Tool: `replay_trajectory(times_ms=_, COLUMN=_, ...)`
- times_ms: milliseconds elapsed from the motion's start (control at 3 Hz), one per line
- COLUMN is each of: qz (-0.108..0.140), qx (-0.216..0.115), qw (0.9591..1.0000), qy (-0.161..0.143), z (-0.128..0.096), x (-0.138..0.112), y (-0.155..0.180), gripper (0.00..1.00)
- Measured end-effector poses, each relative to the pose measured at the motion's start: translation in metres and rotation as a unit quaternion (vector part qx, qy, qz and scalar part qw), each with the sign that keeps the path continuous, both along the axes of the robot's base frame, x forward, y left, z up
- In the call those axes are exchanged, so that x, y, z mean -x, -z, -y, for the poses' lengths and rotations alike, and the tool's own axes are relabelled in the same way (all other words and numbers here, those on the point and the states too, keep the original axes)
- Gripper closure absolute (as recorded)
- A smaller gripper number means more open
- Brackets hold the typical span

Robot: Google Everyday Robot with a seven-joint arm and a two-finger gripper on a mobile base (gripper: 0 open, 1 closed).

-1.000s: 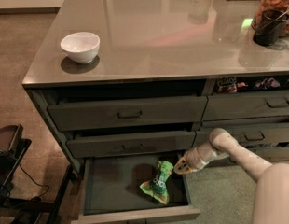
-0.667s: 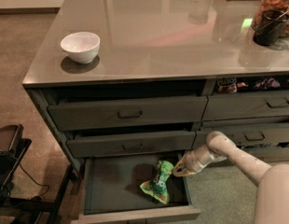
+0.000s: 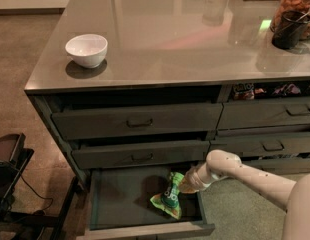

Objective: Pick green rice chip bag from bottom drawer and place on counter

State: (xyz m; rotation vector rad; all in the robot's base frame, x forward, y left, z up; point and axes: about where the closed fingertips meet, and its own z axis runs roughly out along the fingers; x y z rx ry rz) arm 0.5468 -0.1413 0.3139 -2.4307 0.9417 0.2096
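Note:
The green rice chip bag (image 3: pixel 168 199) stands tilted and crumpled in the open bottom drawer (image 3: pixel 120 199), near its right side. Its narrow top end points up and to the right. My gripper (image 3: pixel 183 183) reaches into the drawer from the right on the cream arm (image 3: pixel 245 174) and is shut beside the top end of the bag. The bag's lower end rests on or just above the drawer floor. The counter (image 3: pixel 170 39) is the glossy grey top above the drawers.
A white bowl (image 3: pixel 87 49) sits on the counter's left. A jar of snacks (image 3: pixel 295 14) and a dark cup stand at its far right. Two closed handled drawers (image 3: pixel 137 120) lie above the open one. A black stand (image 3: pixel 10 169) is at lower left.
My arm has shifted a little left and down toward the bag's top end. The bag has barely moved.

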Motion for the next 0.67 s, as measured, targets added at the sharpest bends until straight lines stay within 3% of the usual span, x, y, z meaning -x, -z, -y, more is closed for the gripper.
replay_trajectory(times_ms=333, qz=0.022, qx=0.006, qw=0.9997, qy=-0.004, z=-0.0048, x=-0.0002, y=0.0084, gripper=1.0)
replay_trajectory(times_ms=667, qz=0.024, qx=0.007, qw=0.9996, qy=-0.012, z=-0.0045, x=0.0035, y=0.0133, gripper=1.0)
